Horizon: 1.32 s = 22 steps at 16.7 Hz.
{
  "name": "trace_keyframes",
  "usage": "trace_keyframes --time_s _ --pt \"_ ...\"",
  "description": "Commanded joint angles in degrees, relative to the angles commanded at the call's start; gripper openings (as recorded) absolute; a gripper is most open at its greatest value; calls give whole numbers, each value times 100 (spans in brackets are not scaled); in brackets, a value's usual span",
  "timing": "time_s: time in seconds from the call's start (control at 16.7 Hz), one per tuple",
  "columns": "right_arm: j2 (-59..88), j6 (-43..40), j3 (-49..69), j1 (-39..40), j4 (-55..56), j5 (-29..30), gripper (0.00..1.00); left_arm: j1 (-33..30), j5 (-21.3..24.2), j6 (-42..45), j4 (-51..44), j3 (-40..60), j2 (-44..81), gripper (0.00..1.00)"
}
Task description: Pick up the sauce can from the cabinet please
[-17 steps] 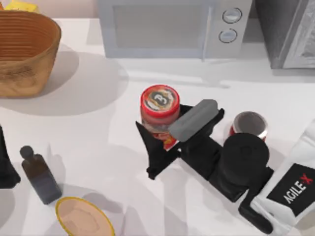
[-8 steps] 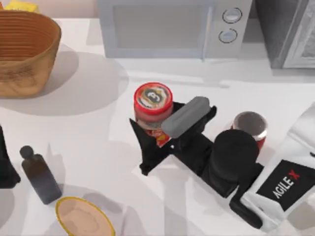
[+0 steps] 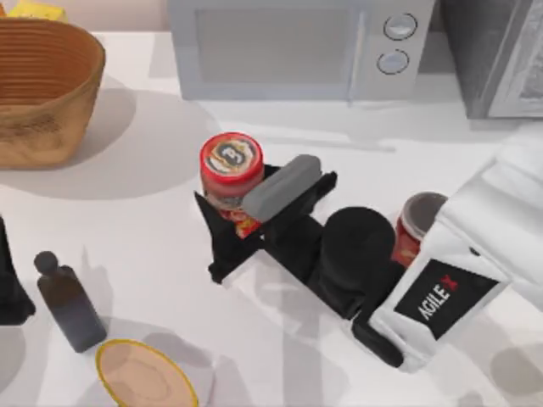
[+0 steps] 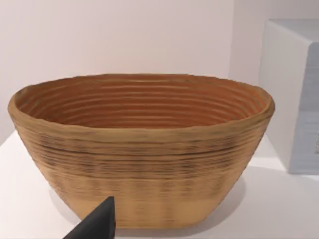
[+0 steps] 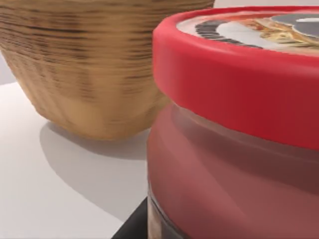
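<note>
Fingers (image 3: pixel 222 242) of the right gripper (image 3: pixel 233 225): clenched on the sauce can (image 3: pixel 230 175) — one dark finger on either side of its red-and-yellow label, the can upright near the middle of the white table (image 3: pixel 153 229), in front of the microwave (image 3: pixel 297 47). Left gripper (image 3: pixel 13 292): at the table's left edge, facing the woven basket (image 4: pixel 142 149); finger state cannot be told. Also present — a red jar (image 3: pixel 416 225) beside the right arm, a dark bottle (image 3: pixel 66 301), a yellow-rimmed bowl (image 3: pixel 144 373).
</note>
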Motion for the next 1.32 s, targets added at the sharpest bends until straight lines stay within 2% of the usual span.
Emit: trace_keyframes --time_s 0.18,0.96,1.32 --pt "0 0 0 0 0 0 0 0 0 0 0 0 0 100" --pt "0 0 0 0 0 0 98 0 0 0 0 0 0 100" --pt "0 0 0 0 0 0 100 0 0 0 0 0 0 100"
